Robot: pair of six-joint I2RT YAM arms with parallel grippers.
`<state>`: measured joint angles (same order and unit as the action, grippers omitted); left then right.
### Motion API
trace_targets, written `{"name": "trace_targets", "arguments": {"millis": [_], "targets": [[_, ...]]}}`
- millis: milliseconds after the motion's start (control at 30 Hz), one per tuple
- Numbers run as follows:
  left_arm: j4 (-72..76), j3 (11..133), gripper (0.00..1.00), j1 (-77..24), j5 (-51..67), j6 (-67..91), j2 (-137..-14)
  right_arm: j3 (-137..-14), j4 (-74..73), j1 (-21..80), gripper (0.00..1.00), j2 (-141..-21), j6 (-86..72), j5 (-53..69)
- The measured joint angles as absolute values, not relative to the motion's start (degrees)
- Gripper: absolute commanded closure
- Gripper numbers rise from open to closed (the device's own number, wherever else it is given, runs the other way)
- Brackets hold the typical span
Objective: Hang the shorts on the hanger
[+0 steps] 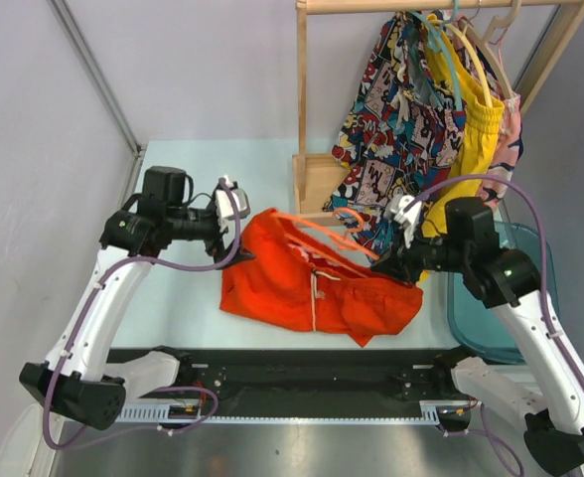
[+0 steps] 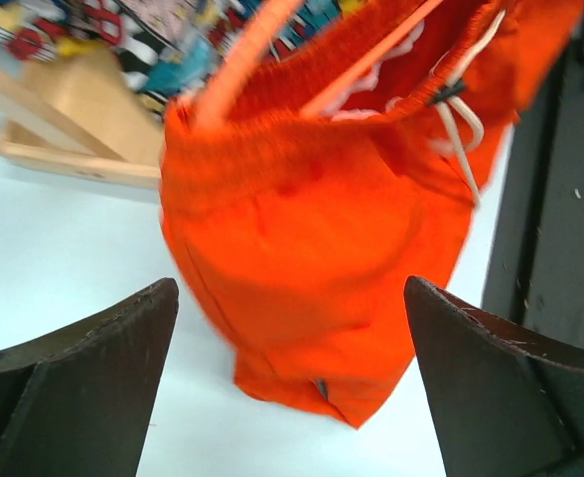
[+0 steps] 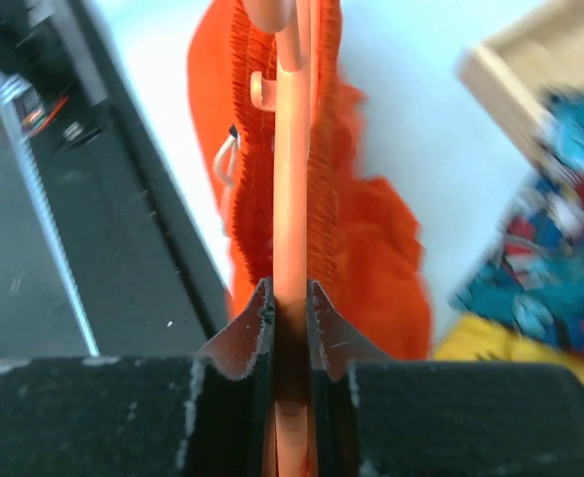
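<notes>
**Condition of the work.** You had the shorts [image 1: 312, 283] hanging crumpled from the hanger above the table [image 1: 173, 308], between the two arms and just in front of the wooden rack [image 1: 304, 99]. The hanger [image 1: 324, 235] lay across their upper part. In the right wrist view its bar [image 3: 290, 149] ran inside the waist opening, with gathered elastic on either side of it.

**Gripper state.** Your right gripper [image 1: 383, 263] was clamped on the end of the hanger, both fingers pressed flat against the bar. Your left gripper [image 1: 240, 227] stood with its fingers spread wide and gripped nothing. It sat just beside the left edge of the shorts, and its own camera showed that fabric [image 2: 312, 248] hanging limp between and ahead of the fingers.

**Handling notes.**
- Judge the shorts as light, soft and shapeless. They would fold, sag and slide along the bar rather than hold any form.
- The elastic waist is the firmest place to take hold. Pinch the gathered band at its left end, not the loose leg cloth.
- Keep clear of the pale drawstring [image 2: 461, 119], which could snag a finger.
- The hanger is thin plastic and probably smooth, so it may twist in the grip under any side load.
</notes>
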<state>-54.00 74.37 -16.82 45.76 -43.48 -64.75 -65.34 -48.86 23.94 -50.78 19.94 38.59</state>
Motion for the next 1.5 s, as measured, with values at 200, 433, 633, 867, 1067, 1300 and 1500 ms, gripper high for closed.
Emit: {"name": "trace_targets", "arguments": {"millis": [200,433,633,867,1067,1300,1500], "targets": [[-47.86,76.73,0.0,-16.73,44.64,-36.18,-61.73,-72.42,-54.08,14.87,1.0,-52.38,14.96,32.73],[-45.15,76.95,0.0,-16.73,44.58,-32.88,-60.2,-82.37,-57.98,11.64,1.0,-57.14,10.94,27.88],[-43.44,75.29,0.0,-16.73,44.56,-31.22,-59.18,-98.98,-58.43,11.07,1.0,-69.63,7.18,24.95],[-42.09,72.82,0.0,-16.73,44.56,-30.76,-57.06,-119.92,-57.1,10.41,1.0,-84.12,3.66,21.78],[-41.3,70.04,0.0,-16.73,44.53,-30.85,-55.35,-131.39,-55.81,9.39,1.0,-92.77,2.92,18.63],[-41.01,66.7,0.0,-16.73,44.31,-30.87,-53.43,-138.85,-53.3,8.38,1.0,-99.98,1.91,15.62],[-40.73,64.79,0.0,-16.73,43.64,-31.07,-52.38,-139.98,-47.81,8.27,1.0,-103.42,1.43,13.39]]}}
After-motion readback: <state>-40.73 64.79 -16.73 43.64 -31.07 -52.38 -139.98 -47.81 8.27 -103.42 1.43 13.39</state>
